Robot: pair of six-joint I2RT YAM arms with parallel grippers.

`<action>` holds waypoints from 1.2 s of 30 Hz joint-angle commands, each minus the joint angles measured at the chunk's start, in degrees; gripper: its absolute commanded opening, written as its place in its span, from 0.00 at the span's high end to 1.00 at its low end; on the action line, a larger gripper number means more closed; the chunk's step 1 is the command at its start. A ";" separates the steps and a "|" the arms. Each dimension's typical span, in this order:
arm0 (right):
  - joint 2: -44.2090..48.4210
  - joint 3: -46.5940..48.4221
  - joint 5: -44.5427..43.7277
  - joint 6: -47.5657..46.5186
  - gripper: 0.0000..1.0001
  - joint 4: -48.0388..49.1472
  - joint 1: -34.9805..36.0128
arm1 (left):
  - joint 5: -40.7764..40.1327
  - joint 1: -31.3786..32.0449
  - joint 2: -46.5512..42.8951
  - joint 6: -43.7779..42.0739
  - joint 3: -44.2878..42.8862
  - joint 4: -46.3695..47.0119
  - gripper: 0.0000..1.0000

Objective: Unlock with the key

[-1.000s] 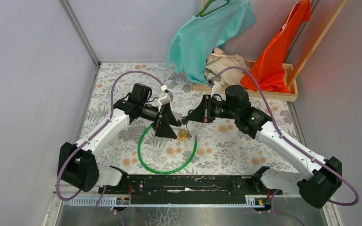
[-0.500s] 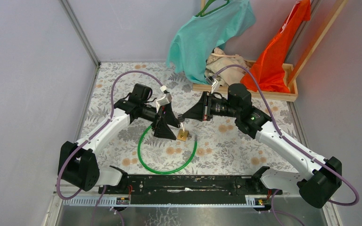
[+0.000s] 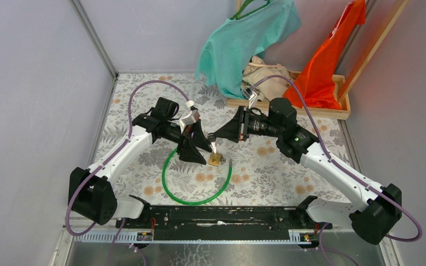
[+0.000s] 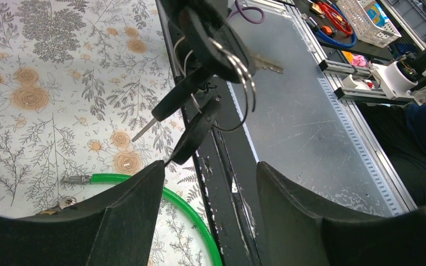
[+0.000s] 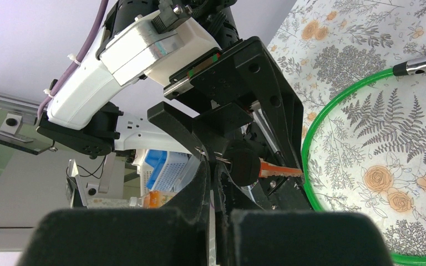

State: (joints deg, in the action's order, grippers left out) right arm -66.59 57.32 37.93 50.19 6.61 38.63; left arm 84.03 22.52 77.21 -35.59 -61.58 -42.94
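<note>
A small brass padlock (image 3: 216,159) lies on the floral cloth, joined to a green cable loop (image 3: 195,178). My right gripper (image 3: 211,137) is shut on a bunch of keys (image 3: 214,146) and holds it just above and left of the padlock. In the left wrist view the keys (image 4: 217,47) hang from a ring, with black heads and one blade pointing down-left. In the right wrist view my right gripper (image 5: 213,166) pinches the bunch and one black-headed key (image 5: 247,164) sticks out. My left gripper (image 3: 198,151) is open beside the padlock; its jaws (image 4: 211,166) are wide apart and empty.
A wooden tray (image 3: 341,111) with teal, beige and orange cloths stands at the back right. The black rail (image 3: 222,216) of the arm bases runs along the near edge. The green cable (image 4: 191,213) passes under my left gripper. Grey walls close in both sides.
My right gripper has drawn the keys a little up and to the left, nearer my left gripper. My left gripper has turned slightly and stays open. The padlock has not moved.
</note>
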 commanded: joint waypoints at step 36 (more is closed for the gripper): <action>3.83 4.67 -6.33 -17.29 0.68 -16.60 0.84 | -6.89 -0.36 -2.69 -5.14 -4.35 -9.70 1.00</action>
State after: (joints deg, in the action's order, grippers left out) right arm -65.63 56.69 36.07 44.88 0.36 39.72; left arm 80.60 22.41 75.24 -39.92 -63.00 -48.27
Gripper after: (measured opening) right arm 0.200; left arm 0.011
